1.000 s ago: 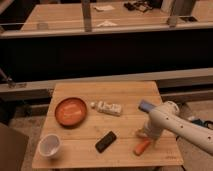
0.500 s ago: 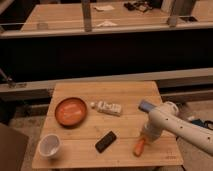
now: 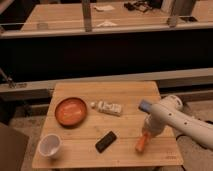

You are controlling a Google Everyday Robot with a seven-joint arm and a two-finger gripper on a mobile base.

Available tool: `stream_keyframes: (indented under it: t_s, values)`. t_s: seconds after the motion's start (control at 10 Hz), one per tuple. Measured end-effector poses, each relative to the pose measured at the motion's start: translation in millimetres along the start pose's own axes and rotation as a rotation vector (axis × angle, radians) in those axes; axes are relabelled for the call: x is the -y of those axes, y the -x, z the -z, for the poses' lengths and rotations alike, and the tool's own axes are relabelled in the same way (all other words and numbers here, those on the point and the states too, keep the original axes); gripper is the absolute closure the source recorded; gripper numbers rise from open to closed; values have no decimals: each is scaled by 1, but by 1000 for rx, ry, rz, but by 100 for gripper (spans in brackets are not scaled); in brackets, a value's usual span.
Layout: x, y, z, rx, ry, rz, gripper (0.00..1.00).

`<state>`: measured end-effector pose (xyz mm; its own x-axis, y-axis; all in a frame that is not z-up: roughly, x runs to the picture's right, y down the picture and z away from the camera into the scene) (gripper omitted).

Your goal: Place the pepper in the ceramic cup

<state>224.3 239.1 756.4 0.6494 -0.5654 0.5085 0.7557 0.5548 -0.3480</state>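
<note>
rising at the right side of the wooden table [image 3: 115,92], the white arm [image 3: 180,120] has the gripper [image 3: 146,134] shut on the upper end of the pepper [image 3: 141,144], which hangs near the table's front right corner, its thicker, blunt end pointing toward the front edge. the fingers are already closed on the vegetable.

the step in hand looks like the lift. to do it well, the jaws should keep hold of the pepper across its narrow width, close to its narrower end, and stay shut firmly enough to keep it between the pads.

the ceramic cup [image 3: 50,146] stands upright at the front left corner, well apart from the pepper, so the carry runs across the whole front of the table. a black rectangular object [image 3: 106,141] lies between them, and an orange plate [image 3: 71,111] and a white tube [image 3: 108,107] sit further back. lifting clear of the black object before crossing would be wise, then lowering the pepper blunt end first over the cup's mouth and releasing only once it is inside the rim, since the cup is light enough to tip.
</note>
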Motion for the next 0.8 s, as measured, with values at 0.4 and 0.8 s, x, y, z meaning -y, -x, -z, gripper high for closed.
stream_keyframes:
  t_s: [0.4,0.8]
  values:
    - [38,8,36,-32,5,72,100]
    - [55,15,52,-51,15,113,100]
